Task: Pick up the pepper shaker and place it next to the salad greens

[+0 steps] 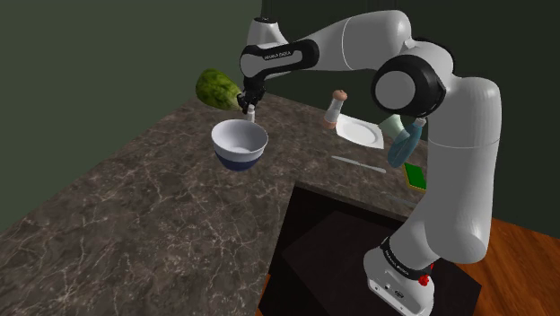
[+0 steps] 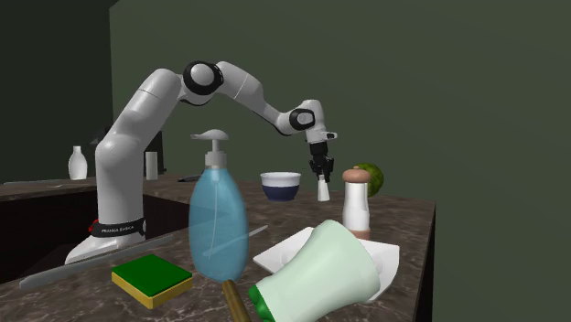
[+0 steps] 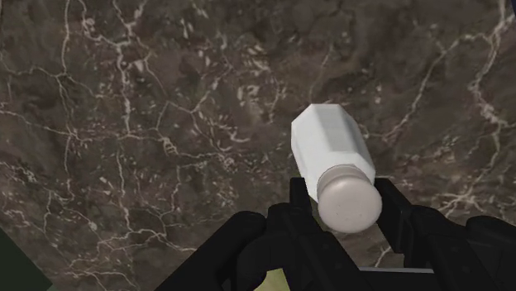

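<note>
Upper centre of the frame, the hand [image 1: 251,105] grips a small white shaker [image 1: 252,113], seen just above the white, blue-based bowl [image 1: 240,145]. Salad greens [image 1: 216,89] lie up-left on the marbled tabletop [image 1: 135,197]; a white plate [image 1: 360,132] sits further right.

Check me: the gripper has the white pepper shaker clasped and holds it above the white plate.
Not the plate: the gripper has the white pepper shaker clasped and holds it above bare marbled counter, as the wrist view shows. The white plate lies apart.

The bench [image 1: 135,206] is overlooked from beside the stand [image 1: 323,247], viewed low along its length, and closely from the wrist.
</note>
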